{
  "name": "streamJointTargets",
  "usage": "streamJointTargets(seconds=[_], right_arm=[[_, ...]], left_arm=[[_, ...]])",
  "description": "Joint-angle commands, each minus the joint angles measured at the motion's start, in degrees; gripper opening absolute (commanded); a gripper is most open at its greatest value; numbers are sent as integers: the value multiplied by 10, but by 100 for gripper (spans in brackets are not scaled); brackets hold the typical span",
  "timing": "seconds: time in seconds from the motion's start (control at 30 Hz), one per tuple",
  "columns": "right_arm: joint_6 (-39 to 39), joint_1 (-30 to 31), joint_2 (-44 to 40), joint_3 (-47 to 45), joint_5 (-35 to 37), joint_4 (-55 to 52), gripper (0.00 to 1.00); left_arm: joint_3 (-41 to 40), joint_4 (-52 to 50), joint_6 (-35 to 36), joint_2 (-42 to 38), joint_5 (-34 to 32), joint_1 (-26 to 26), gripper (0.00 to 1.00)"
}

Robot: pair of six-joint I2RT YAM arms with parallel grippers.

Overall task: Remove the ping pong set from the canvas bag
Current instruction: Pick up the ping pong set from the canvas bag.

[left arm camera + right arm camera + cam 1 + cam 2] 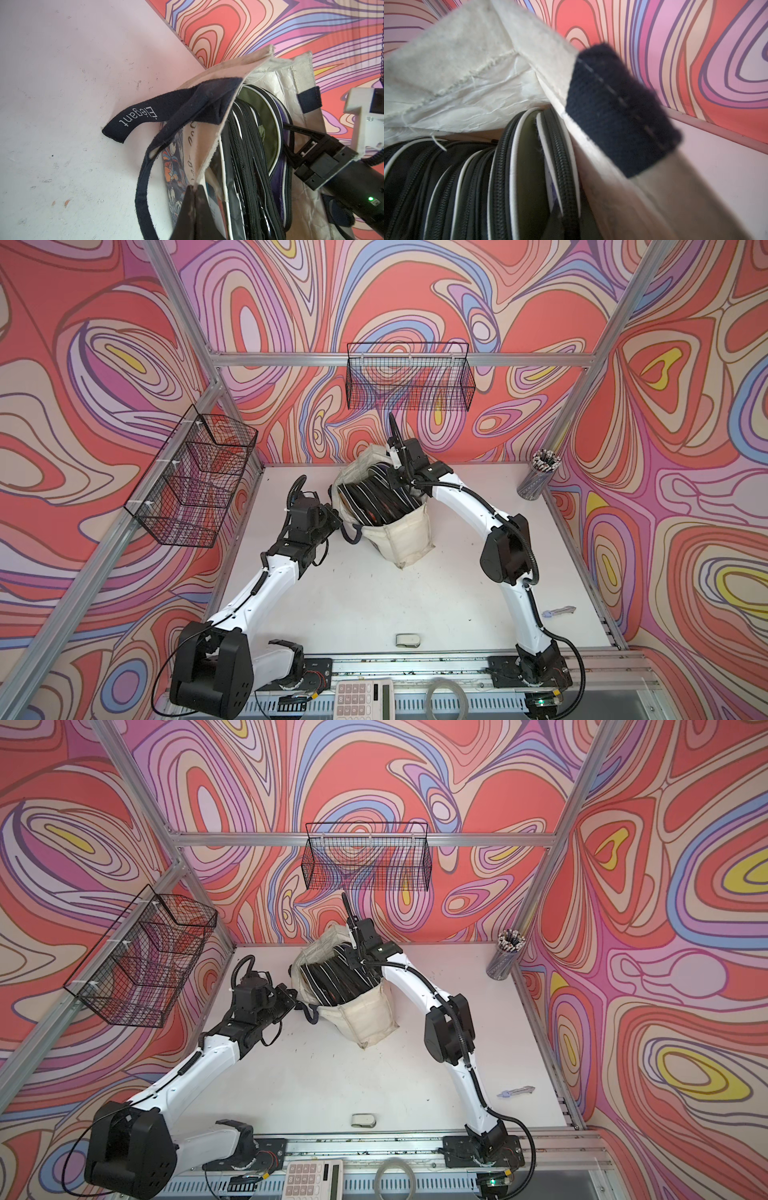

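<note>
The cream canvas bag stands open-topped at the back middle of the table. It is packed with several black zipped paddle cases with white piping. My left gripper is shut on the bag's left rim, beside a navy strap handle with white lettering. My right gripper reaches into the bag's far right side. It is shut on the zipped edge of the olive and purple ping pong set case, next to the bag wall.
Wire baskets hang on the back wall and the left wall. A cup of pens stands at the back right. A small white object and a lilac tool lie near the front. A calculator sits below the rail.
</note>
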Motion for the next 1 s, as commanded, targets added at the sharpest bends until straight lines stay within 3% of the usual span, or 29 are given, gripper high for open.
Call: streamJointTargets(seconds=[0.0, 0.97], right_arm=[[-8, 13, -5, -4, 34, -45, 0], [-18, 51, -74, 148, 81, -105, 0]], left_arm=[[-3, -4, -1, -6, -5, 6, 0], [71, -15, 4, -5, 12, 33, 0]])
